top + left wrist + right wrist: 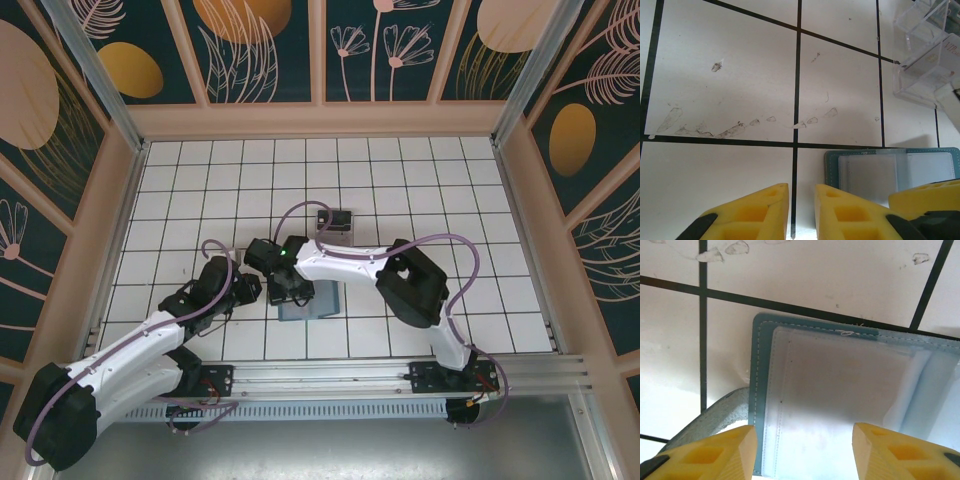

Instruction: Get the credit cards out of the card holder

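Teal card holder (890, 172); red tray lettering (951, 48) illegible

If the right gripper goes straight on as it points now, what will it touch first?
Probably the card holder: the open right gripper points at its pale lining, with nothing seen between them. The depth is unclear.

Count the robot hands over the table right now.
2. The left hand hovers just left of the card holder; the right hand is directly above the open card holder, fingers spread apart.
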Robot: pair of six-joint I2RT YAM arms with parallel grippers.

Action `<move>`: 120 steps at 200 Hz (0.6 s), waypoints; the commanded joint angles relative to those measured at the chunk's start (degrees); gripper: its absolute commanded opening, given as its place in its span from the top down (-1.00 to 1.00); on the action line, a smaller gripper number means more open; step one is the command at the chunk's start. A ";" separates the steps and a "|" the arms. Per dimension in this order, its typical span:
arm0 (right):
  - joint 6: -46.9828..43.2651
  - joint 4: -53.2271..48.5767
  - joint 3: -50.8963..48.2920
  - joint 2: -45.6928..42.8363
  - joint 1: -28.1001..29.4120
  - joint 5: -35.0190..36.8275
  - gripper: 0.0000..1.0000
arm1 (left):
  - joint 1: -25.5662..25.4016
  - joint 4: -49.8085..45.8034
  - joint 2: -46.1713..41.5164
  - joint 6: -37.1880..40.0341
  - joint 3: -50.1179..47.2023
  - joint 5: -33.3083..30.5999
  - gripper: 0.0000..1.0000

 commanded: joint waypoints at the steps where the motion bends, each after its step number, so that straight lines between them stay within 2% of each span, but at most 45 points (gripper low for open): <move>1: -0.07 -1.59 0.27 2.23 0.50 0.38 -0.08 | 0.17 -0.77 0.10 0.44 1.41 0.01 0.56; 49: -0.25 -0.04 -2.75 3.24 0.32 -0.05 0.01 | 0.18 -0.85 0.10 0.45 1.48 -0.08 0.56; 120: -0.10 1.42 -4.84 2.71 0.22 -0.14 0.51 | 0.16 -1.22 0.10 0.48 1.76 -0.08 0.56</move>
